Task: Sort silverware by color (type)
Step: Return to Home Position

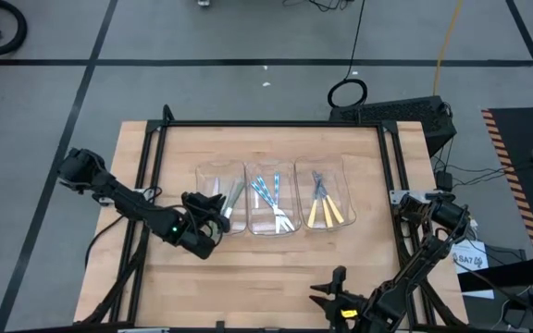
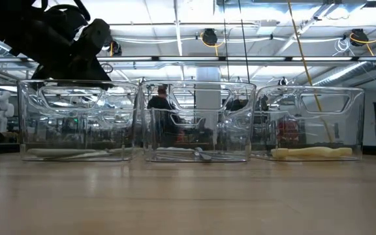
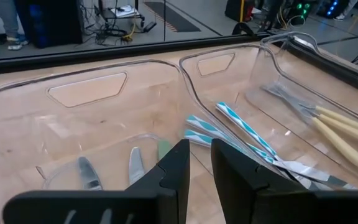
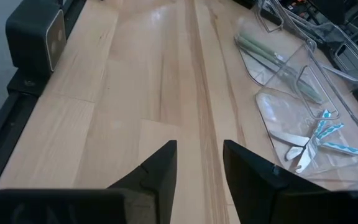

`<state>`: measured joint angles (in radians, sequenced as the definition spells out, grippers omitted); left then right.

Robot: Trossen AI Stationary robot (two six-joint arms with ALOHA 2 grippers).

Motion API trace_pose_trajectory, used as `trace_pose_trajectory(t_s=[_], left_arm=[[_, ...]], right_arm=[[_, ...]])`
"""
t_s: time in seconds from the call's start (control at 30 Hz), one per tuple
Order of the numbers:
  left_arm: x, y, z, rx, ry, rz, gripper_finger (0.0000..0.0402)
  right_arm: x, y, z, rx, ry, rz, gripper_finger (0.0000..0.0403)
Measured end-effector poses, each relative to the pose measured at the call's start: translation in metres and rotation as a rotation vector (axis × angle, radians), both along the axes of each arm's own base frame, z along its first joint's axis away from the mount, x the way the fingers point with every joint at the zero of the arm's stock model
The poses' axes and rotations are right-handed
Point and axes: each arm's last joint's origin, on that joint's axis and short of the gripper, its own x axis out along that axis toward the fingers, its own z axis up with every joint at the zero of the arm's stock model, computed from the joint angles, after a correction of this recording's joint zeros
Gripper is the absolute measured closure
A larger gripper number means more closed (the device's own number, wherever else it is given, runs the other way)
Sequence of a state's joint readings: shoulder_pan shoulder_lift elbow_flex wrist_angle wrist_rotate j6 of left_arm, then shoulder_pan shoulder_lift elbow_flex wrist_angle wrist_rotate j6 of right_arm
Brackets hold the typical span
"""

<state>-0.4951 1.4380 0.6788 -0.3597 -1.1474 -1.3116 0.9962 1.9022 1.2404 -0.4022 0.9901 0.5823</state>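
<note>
L claw (image 3: pixel 199 152) hangs low over the near-left corner of the left bin (image 1: pixel 209 183). Its fingers are only a slit apart, w/ nothing btwn them. Green pieces (image 1: pixel 235 196) lie in that bin, right under & just ahead of the claw. Their long axis runs near-to-far w/ a slight lean: some w/ silvery blades away from the claw, some w/ green handles away from it.

Next out from the claw is the mid bin (image 1: pixel 286 179), tight beside the first; can't tell if the walls touch. Blue pieces (image 1: pixel 266 192) lie in it, fanned a bit & crossing. Their striped handles are at the far end & the metal ends point to the table's (image 1: pixel 248 277) near edge, same sense as some of the green.

Farthest from the L claw is the right bin (image 1: pixel 343 180) w/ the yellow pieces (image 1: pixel 328 214). These also lie near-to-far but flipped: handles at the near end, metal ends pointing far. All pieces lie flat on the bin floors.

R claw (image 4: pixel 199 149) waits well apart from the bins, low over bare wood by the near edge on the R side. Its fingers are part-open, wider than L's, & empty. Its cam shows the mid bin closer & the left bin beyond.

Low view: L arm shows above the left bin, & a person is seen thru the mid bin, in the room behind.
</note>
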Motion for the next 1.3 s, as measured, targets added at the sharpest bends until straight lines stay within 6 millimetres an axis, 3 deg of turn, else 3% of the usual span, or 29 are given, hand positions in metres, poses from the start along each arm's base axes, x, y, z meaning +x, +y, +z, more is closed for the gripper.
trace_pose_trajectory(t_s=[0.23, 0.37, 0.5, 0.63, 0.77, 0.87, 0.97, 1.1, 1.3], left_arm=[[0.004, -0.007, 0.004, 0.05, 0.023, -0.07, 0.0328], [0.015, -0.016, 0.022, 0.13, 0.111, -0.168, 0.0328], [0.032, -0.027, 0.059, 0.23, 0.193, -0.271, 0.0328], [0.041, -0.04, 0.094, 0.324, 0.209, -0.351, 0.0328], [0.043, -0.051, 0.104, 0.471, 0.247, -0.435, 0.0329], [0.047, -0.056, 0.106, 0.513, 0.265, -0.593, 0.0344], [0.056, -0.052, 0.111, 0.542, 0.246, -0.737, 0.0371], [0.066, -0.039, 0.114, 0.57, 0.234, -0.773, 0.0395], [0.076, -0.014, 0.11, 0.546, 0.283, -0.804, 0.0395]], right_arm=[[0.0, 0.0, 0.0, 0.0, 0.0, 0.0, 0.028], [-0.002, -0.003, 0.004, -0.011, 0.009, -0.001, 0.028], [-0.012, -0.018, 0.027, -0.028, 0.034, -0.033, 0.0291], [-0.023, -0.036, 0.053, -0.043, 0.046, -0.055, 0.0327], [-0.032, -0.048, 0.076, -0.056, 0.046, -0.03, 0.0377], [-0.038, -0.058, 0.093, -0.087, 0.049, 0.007, 0.0398], [-0.046, -0.072, 0.111, -0.126, 0.034, 0.032, 0.0395], [-0.055, -0.101, 0.127, -0.141, -0.018, 0.032, 0.0401], [-0.071, -0.146, 0.116, -0.064, -0.092, 0.066, 0.0402]])
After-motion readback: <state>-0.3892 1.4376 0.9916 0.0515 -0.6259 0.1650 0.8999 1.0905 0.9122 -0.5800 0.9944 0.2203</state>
